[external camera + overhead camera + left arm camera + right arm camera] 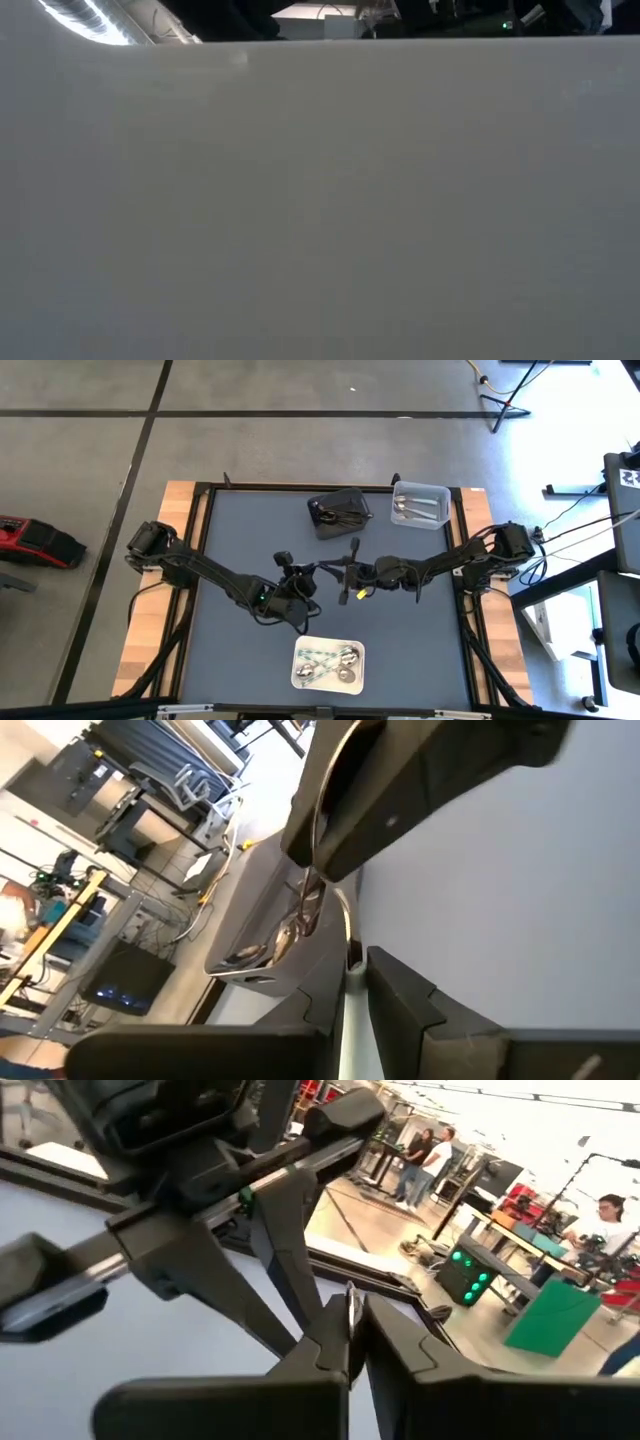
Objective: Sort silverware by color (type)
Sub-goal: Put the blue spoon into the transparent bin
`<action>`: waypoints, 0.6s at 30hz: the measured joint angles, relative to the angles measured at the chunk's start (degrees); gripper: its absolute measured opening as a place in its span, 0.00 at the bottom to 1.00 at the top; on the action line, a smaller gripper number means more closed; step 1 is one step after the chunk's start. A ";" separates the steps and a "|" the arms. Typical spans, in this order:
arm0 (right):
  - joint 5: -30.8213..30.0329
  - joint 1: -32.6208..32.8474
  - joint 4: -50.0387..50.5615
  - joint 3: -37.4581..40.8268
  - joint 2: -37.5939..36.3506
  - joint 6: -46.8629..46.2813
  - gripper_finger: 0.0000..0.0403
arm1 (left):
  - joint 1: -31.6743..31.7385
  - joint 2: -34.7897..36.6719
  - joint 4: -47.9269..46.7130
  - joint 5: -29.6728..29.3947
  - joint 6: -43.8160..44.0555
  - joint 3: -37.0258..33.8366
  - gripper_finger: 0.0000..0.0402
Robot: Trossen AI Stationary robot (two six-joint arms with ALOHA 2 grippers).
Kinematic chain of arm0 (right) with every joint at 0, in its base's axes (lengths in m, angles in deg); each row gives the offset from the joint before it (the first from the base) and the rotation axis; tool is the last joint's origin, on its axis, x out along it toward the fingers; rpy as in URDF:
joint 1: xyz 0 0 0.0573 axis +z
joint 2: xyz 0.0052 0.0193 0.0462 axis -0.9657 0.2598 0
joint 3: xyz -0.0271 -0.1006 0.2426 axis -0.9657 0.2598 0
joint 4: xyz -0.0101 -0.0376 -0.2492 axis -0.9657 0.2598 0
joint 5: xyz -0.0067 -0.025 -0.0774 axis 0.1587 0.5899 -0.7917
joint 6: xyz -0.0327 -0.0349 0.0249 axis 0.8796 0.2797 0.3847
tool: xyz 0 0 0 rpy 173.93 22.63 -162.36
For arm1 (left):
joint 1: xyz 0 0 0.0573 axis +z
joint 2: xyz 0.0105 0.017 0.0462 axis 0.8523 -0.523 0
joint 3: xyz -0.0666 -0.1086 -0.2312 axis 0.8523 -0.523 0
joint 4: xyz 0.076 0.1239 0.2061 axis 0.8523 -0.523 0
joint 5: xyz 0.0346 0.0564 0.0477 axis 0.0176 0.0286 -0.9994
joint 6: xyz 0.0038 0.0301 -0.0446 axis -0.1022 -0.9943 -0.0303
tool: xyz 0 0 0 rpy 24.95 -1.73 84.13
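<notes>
Your right gripper (352, 572) and left gripper (322, 572) meet at frame center, both pinching one silver utensil (350, 1312) between them. More silverware (327, 665) fills the white tray (300, 648) at bottom center. You see no readable writing.

- Looks like a robotics lab or workshop hall.
- Bare grey concrete floor (300, 450) marked with dark tape lines, cables (575, 520) trailing beside the surface (400, 660).
- Metal racks (110, 810) and equipment stands across the open room.
- 3 people (415, 1150) at far workbenches, beside a green panel (555, 1315) and lit electronics (465, 1270).
</notes>
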 joint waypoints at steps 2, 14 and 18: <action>-0.04 -0.04 0.46 0.00 -0.02 0.83 0.03 | -0.05 0.00 0.02 0.24 -0.18 0.00 0.09; -1.62 -0.26 5.41 0.11 -1.51 3.99 0.01 | -0.68 0.18 -0.63 3.76 -0.42 0.04 0.16; -5.77 -0.26 10.52 0.05 -5.75 4.21 0.01 | -2.01 2.38 -3.21 4.00 -0.04 0.04 0.27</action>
